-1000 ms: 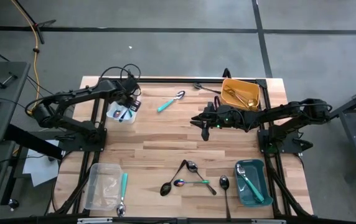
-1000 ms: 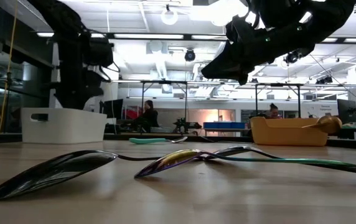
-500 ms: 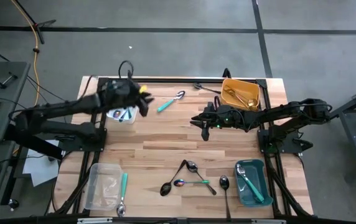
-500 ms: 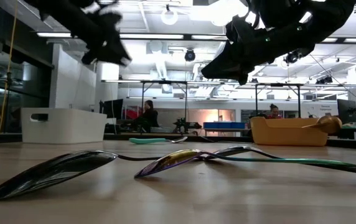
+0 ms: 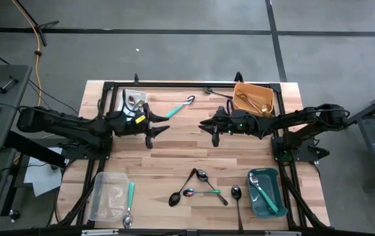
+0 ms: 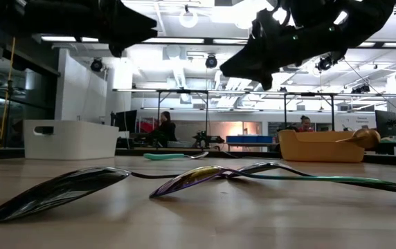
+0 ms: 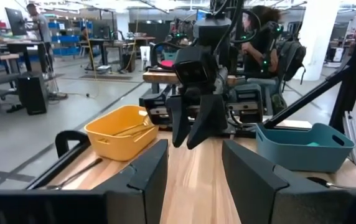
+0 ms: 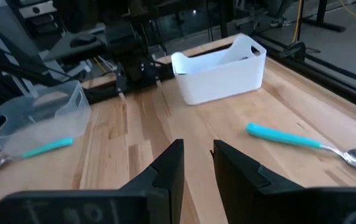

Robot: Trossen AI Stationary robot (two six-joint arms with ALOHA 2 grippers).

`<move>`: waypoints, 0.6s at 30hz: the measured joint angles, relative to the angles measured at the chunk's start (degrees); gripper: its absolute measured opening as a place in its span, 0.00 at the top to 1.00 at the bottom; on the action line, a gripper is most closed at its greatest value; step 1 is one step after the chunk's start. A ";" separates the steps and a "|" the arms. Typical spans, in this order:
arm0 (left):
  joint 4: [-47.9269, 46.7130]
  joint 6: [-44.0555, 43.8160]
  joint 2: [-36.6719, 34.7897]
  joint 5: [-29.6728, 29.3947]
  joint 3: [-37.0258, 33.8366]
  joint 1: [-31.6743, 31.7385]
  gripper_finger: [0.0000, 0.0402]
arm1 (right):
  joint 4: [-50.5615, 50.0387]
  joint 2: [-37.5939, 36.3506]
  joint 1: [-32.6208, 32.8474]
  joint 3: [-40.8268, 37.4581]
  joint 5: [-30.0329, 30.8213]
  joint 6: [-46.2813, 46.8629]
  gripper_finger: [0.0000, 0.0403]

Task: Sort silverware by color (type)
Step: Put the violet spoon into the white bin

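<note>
The left gripper's fingers stand apart with bare tabletop showing between them in its wrist view; nothing is held. The right gripper's fingers stand a narrow gap apart, also empty. In the high view both grippers hang over the middle of the tabletop, facing each other, left one left of centre, right one right of centre.

Nearest the low camera lie a black spoon and an iridescent spoon, bowls down on the wood. The high view shows what the low view cannot: these belong to a loose cluster at lower centre, with further black spoons beside them. It also shows a clear bin at lower left with a teal-handled spoon just beside it, and a teal bin at lower right holding another teal-handled piece.

Farther off, a teal-handled spoon lies alone at upper centre; the right wrist view shows it plainly near the white bin. From above, that white bin holds spoons. The yellow bin at upper right holds gold pieces, and a black utensil lies just left of it.

People sit in the room beyond, seen in the low view.
</note>
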 joint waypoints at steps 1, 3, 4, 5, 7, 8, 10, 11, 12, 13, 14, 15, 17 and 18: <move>-0.08 0.06 -0.04 -0.01 0.17 0.02 0.64 | 0.38 0.00 0.00 0.00 0.00 -0.01 0.80; 0.06 -0.13 -0.10 -0.02 0.34 0.02 0.64 | 1.51 0.00 -0.02 0.00 0.00 -0.01 0.80; -0.11 -0.35 -0.11 -0.02 0.35 0.02 0.64 | 2.03 0.00 -0.11 0.00 0.00 -0.05 0.80; -0.56 -0.47 -0.09 -0.01 0.35 0.02 0.64 | 2.49 0.00 -0.13 0.00 0.00 -0.57 0.80; -1.32 -0.48 -0.09 0.00 0.35 0.02 0.64 | 3.72 0.00 -0.13 0.00 0.00 -1.27 0.80; -1.64 -0.76 -0.11 0.00 0.35 0.02 0.64 | 4.28 0.00 -0.13 0.00 0.00 -1.41 0.80; -3.01 -2.78 -0.09 0.02 0.35 0.02 0.64 | 4.87 0.00 -0.13 0.00 0.00 -1.51 0.80; -3.69 -3.78 -0.07 0.15 0.35 0.02 0.64 | 5.17 0.00 -0.13 0.00 0.00 -1.27 0.80; -4.05 -4.25 -0.07 0.47 0.33 0.02 0.64 | 5.45 0.00 -0.13 0.00 0.00 -0.88 0.80; -4.08 -4.27 -0.08 0.70 0.35 0.02 0.64 | 5.60 0.00 -0.13 0.00 0.01 -0.59 0.80; -4.07 -3.97 -0.09 0.88 0.34 0.02 0.64 | 5.67 0.00 -0.13 0.00 0.00 -0.18 0.80; -4.07 -3.63 -0.09 0.93 0.34 0.02 0.64 | 5.79 0.00 -0.13 0.00 0.00 0.37 0.80; -4.09 -3.63 -0.09 0.94 0.35 0.02 0.64 | 5.97 0.00 -0.13 0.00 0.00 1.45 0.80; -4.09 -3.63 -0.09 0.94 0.34 0.02 0.64 | 5.81 0.00 -0.13 0.00 0.01 2.12 0.80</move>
